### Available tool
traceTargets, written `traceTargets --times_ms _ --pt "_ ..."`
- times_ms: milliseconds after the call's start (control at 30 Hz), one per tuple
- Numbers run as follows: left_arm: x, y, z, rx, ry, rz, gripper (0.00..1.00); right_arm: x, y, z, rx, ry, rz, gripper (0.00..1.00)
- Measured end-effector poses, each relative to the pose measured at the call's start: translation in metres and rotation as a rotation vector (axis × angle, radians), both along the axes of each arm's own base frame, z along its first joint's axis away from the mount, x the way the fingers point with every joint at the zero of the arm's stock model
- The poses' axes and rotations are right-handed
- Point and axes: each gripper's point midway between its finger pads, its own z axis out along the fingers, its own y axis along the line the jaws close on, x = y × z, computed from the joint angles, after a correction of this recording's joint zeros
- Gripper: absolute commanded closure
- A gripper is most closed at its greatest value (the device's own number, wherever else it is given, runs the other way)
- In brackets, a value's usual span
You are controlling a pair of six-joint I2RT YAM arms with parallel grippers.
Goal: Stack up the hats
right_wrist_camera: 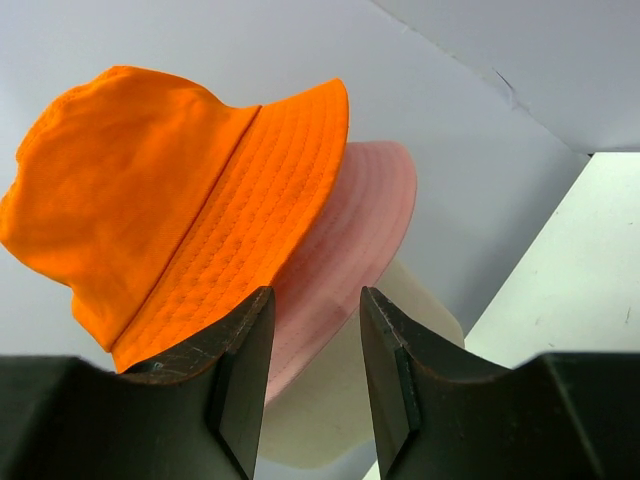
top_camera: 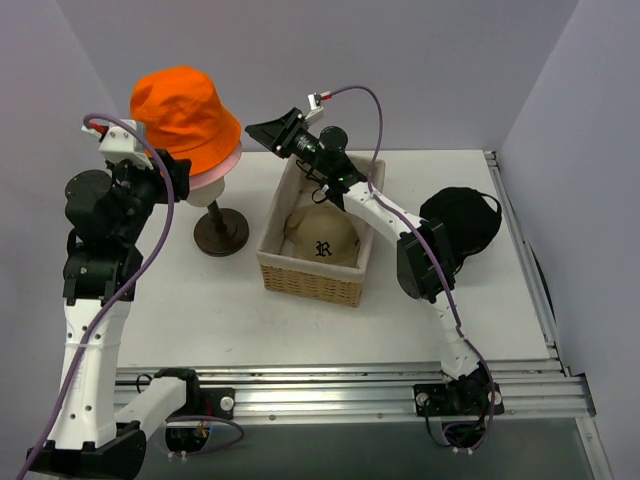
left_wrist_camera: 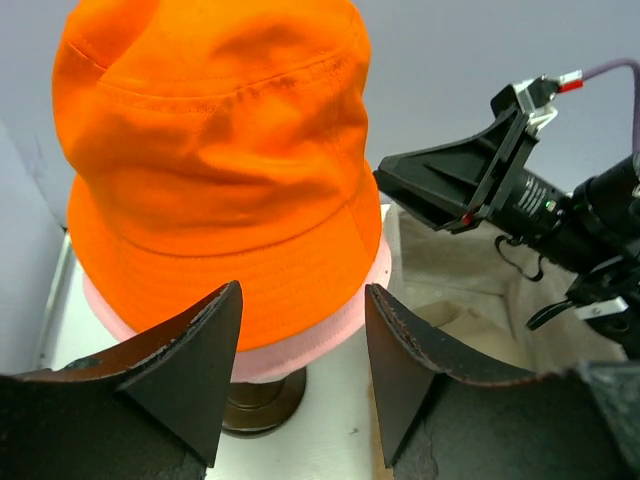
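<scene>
The upper bucket hat [top_camera: 183,115] is being borne on the lower bucket hat [top_camera: 229,166], and both are being carried by the mannequin head [top_camera: 205,190]. The head is being held up by a stand [top_camera: 221,233] at the rear left of the table [top_camera: 240,310]. The basket [top_camera: 310,282] is being supported by the table just right of the stand, and one cap [top_camera: 322,240] is being held inside it. The other cap [top_camera: 465,222] is being supported by the table right of the basket, apart from it. The left gripper [left_wrist_camera: 302,295] is being held just left of the stacked hats. The right gripper [right_wrist_camera: 316,295] is being held over the basket's rear left corner, right of the hats and pointed at them.
</scene>
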Motion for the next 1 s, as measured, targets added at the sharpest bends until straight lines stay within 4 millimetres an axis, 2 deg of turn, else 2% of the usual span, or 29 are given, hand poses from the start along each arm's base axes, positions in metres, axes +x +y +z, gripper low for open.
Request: traceTargets --times_ms 133,167,200,367,400,467,500,600,667,867,1000 --pt "-0.008 0.005 -0.006 0.075 -0.017 0.028 0.32 0.000 0.000 0.003 0.013 0.000 -0.002 0.64" --pt "-0.009 0.008 -0.008 0.081 -0.012 0.045 0.26 0.000 0.000 0.003 0.014 0.000 -0.003 0.64" --pt "-0.008 0.012 -0.009 0.085 -0.006 0.065 0.25 0.000 0.000 0.003 0.015 -0.002 -0.003 0.64" --pt "0.007 0.032 -0.018 0.056 0.082 0.163 0.24 0.001 -0.001 0.004 0.018 -0.001 -0.009 0.64" --pt "0.013 0.038 -0.018 0.032 0.099 0.172 0.27 0.001 -0.001 0.007 0.022 -0.002 -0.010 0.64" --pt "0.024 0.055 -0.021 -0.047 0.125 0.189 0.31 0.001 -0.002 0.014 0.028 -0.005 -0.011 0.64" --pt "0.027 0.073 -0.025 -0.103 0.140 0.215 0.32 0.001 -0.002 0.021 0.037 -0.015 -0.012 0.64" --pt "0.027 0.127 -0.041 -0.302 0.166 0.288 0.30 -0.002 -0.004 0.043 0.066 -0.051 -0.012 0.63" --pt "0.026 0.144 -0.049 -0.419 0.177 0.299 0.30 -0.004 -0.006 0.055 0.081 -0.071 -0.012 0.63" --pt "0.053 0.132 -0.048 -0.662 0.151 0.096 0.30 -0.004 -0.006 0.059 0.085 -0.075 -0.011 0.63" --pt "0.075 0.138 -0.059 -0.761 0.156 0.026 0.30 -0.005 -0.006 0.059 0.086 -0.074 -0.010 0.63"
